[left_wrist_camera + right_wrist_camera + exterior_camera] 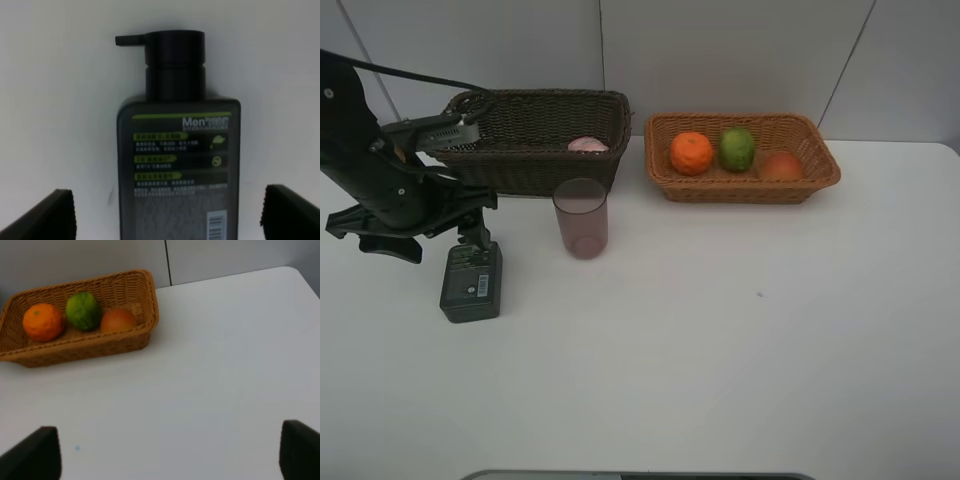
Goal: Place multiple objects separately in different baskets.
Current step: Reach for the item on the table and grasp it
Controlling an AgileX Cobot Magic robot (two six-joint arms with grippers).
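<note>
Flask (471, 283) lies flat, label up, on worktop (720, 350) nr left edge, clear of both baskets. L claw (170, 214) hangs over it, jaws wide apart, one finger each side of the body w/ bare worktop showing in both gaps. No contact, nothing held. Pump head points away from wrist cam, so claw is lined up across flask's width, prob. because the straight sides give a square pinch.

R claw (165, 452) is also spread wide and empty, over bare worktop on right side; not seen from overhead cam. Looks parked out of the way.

Far edge:
- Dark basket (535, 130) on left holds pink bottle (588, 145).
- Tan basket (740, 190) on right holds orange (692, 153), lime (738, 148), peach (781, 165).

Cup (581, 218) stands upright just in front of dark basket; touching or not, can't tell.

Read: fruit done. Flask and cup are left, likely for dark basket w/ bottle. Next: lower, close on flask body. Risk: smooth flask pivots in grip.
</note>
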